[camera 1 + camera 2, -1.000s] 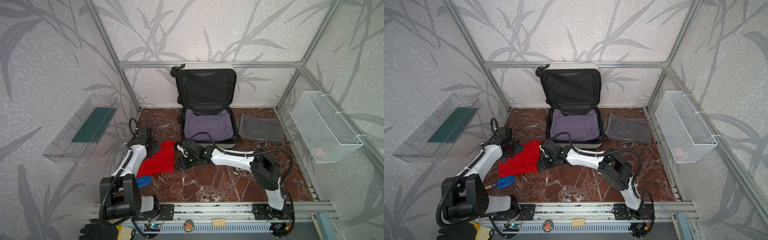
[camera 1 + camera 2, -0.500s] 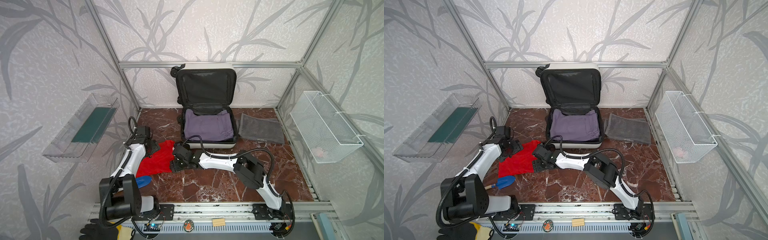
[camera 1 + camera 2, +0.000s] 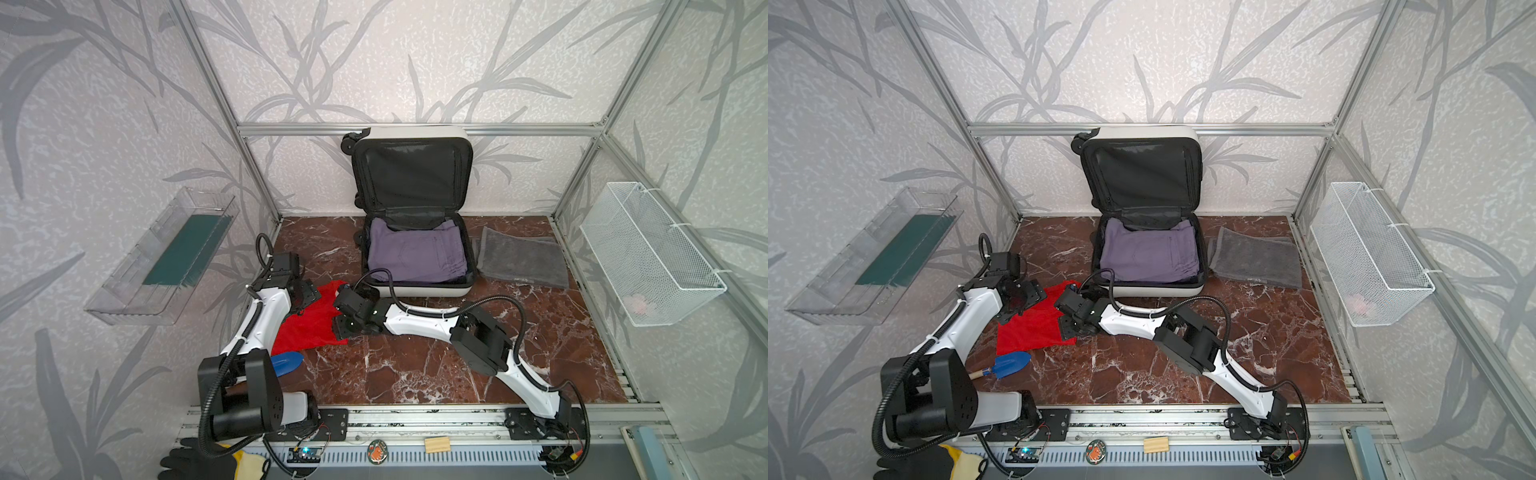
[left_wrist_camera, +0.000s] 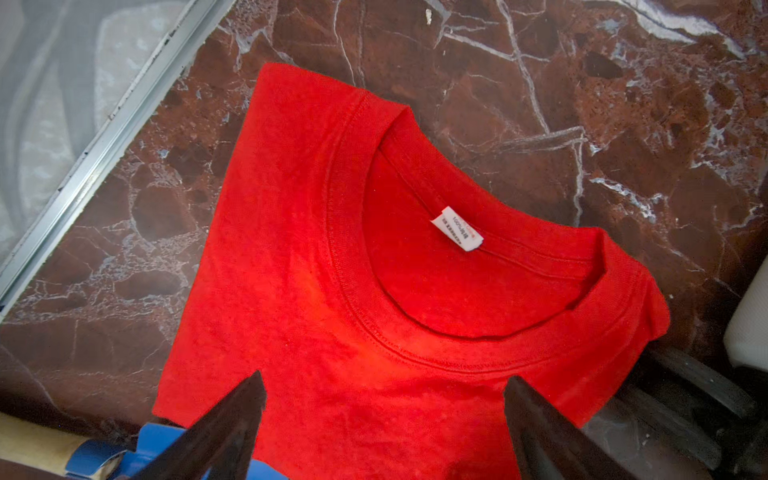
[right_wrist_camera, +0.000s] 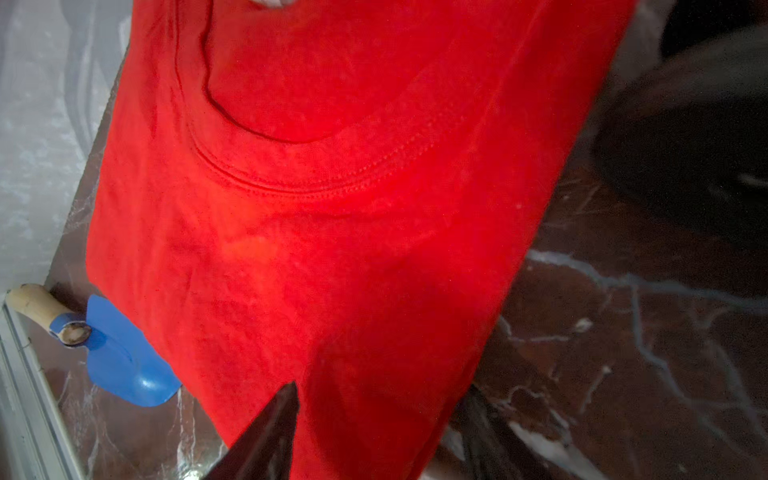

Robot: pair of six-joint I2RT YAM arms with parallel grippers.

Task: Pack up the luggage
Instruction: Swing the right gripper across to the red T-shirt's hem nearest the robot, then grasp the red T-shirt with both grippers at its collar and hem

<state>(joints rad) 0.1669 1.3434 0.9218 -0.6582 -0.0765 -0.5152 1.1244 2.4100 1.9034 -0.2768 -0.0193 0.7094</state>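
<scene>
The luggage (image 3: 415, 287) (image 3: 1158, 289) lies open at the back centre, with its black-lined lid propped against the back wall. A folded purple garment (image 3: 415, 255) lies in its lower half. In front of it to the left, a red T-shirt (image 3: 311, 326) (image 3: 1034, 330) (image 4: 332, 291) (image 5: 332, 249) lies flat on the marble table. My left gripper (image 3: 307, 295) (image 4: 383, 377) hovers open over the shirt just below the collar. My right gripper (image 3: 343, 320) (image 5: 384, 388) reaches across to the shirt's right edge. Its jaws are apart and straddle that edge, one finger over the cloth and one beside it.
A blue trowel (image 3: 286, 363) (image 5: 124, 357) with a wooden handle lies right by the shirt's near edge. A grey towel (image 3: 519, 262) lies to the right of the luggage. A white wire basket (image 3: 648, 253) hangs on the right wall and a clear tray (image 3: 166, 257) on the left wall.
My right arm has stretched further left, from beside the shirt onto its right edge, and its jaws have narrowed. The left arm and the shirt have stayed put.
</scene>
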